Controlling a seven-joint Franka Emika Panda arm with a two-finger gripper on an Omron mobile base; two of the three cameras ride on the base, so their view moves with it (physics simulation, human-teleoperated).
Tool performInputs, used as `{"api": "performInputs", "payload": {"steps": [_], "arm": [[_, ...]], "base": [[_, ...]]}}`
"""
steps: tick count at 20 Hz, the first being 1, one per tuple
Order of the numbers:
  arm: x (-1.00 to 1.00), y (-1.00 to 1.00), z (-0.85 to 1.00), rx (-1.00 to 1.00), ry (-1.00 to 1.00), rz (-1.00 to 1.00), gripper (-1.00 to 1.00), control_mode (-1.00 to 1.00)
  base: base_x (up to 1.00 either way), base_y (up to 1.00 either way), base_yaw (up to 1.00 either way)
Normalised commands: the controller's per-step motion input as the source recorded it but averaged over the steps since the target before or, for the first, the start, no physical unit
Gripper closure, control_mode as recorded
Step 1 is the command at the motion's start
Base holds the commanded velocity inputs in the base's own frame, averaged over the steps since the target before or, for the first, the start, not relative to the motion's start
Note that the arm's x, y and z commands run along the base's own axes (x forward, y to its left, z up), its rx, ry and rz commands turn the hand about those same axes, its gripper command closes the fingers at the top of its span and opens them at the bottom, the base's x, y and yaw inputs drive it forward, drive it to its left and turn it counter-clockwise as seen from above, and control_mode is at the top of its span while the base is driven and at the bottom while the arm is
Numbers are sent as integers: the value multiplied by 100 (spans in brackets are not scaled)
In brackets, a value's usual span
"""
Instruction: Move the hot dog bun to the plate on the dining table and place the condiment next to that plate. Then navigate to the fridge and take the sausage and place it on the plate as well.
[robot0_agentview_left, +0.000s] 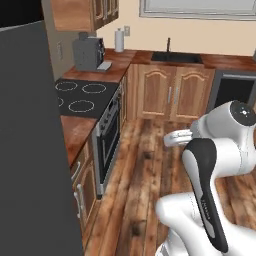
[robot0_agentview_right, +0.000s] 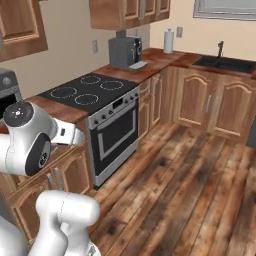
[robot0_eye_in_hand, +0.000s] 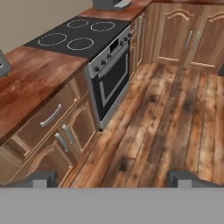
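Facing the oven (robot0_eye_in_hand: 111, 74) and wood floor (robot0_eye_in_hand: 175, 122), the gripper (robot0_eye_in_hand: 116, 178) hangs with jaws spread wide and empty; the fridge (robot0_agentview_left: 30, 150) stands at left.

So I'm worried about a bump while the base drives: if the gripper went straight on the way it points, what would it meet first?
Most likely the wood floor in front of the oven. The open gripper looks down at bare planks, though depth is hard to judge.
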Motion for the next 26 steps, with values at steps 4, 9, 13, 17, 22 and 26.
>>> {"api": "performInputs", "payload": {"steps": [4,9,13,17,22,26], "arm": [[0,0,0,0,0,0,-100,100],[0,0,0,0,0,0,-100,100],[0,0,0,0,0,0,-100,100],[0,0,0,0,0,0,-100,100],[0,0,0,0,0,0,-100,100],[0,0,0,0,0,0,-100,100]], "base": [[-94,-6,33],[-95,-6,34],[-94,0,35],[-87,11,30],[-81,9,30],[-39,-28,45]]}}
